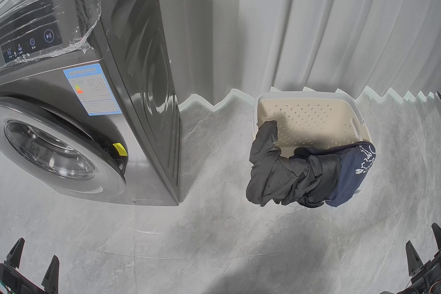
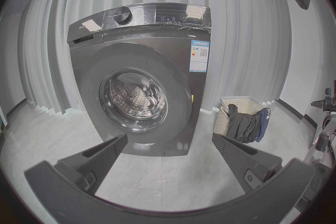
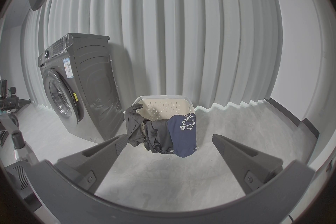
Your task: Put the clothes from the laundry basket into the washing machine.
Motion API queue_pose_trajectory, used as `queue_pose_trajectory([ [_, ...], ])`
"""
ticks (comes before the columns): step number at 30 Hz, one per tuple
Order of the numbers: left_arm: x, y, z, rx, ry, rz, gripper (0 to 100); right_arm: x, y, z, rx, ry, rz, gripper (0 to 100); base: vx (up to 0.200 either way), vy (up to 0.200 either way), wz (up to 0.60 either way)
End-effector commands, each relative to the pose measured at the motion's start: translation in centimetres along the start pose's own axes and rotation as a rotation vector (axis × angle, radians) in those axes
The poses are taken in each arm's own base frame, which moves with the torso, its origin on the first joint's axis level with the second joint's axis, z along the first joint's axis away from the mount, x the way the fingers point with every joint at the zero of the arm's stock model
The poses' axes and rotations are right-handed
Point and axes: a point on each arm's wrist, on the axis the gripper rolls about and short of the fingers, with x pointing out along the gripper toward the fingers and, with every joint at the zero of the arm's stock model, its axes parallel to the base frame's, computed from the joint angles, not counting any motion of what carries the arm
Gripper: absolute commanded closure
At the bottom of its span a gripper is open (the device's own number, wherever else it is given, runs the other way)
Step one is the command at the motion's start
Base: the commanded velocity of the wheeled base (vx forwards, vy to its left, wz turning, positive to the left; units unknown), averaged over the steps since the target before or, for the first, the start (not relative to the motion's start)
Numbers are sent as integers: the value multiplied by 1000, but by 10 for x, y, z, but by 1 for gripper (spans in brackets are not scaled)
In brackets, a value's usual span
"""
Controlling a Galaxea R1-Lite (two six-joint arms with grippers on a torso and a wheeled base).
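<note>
Well, the left gripper [image 1: 34,258] and right gripper [image 1: 422,242] hung low, jaws spread and empty, likely readied for a grab, while the clothes [image 1: 294,175] draped over the near rim of the laundry basket [image 1: 312,97] on the floor beside the washing machine [image 1: 133,56].

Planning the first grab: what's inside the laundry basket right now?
A dark grey garment and a navy printed garment hang over the near rim of the laundry basket. Behind them its perforated cream inside shows bare; whatever lies under the clothes is covered.
</note>
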Motion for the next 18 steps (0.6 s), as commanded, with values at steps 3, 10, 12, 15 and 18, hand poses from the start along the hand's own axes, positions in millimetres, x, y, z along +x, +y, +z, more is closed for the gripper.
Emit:
queue_pose_trajectory([
  [3,0,0,-5,0,2,0,0,1,0,-4,0,15,0,0,0,200,0],
  [10,0,0,-5,0,2,0,0,1,0,-4,0,15,0,0,0,143,0],
  [12,0,0,-5,0,1,0,0,1,0,-4,0,15,0,0,0,0,0],
  [15,0,0,-5,0,2,0,0,1,0,-4,0,15,0,0,0,0,0],
  [18,0,0,-5,0,1,2,0,1,0,-4,-1,15,-2,0,0,0,0],
])
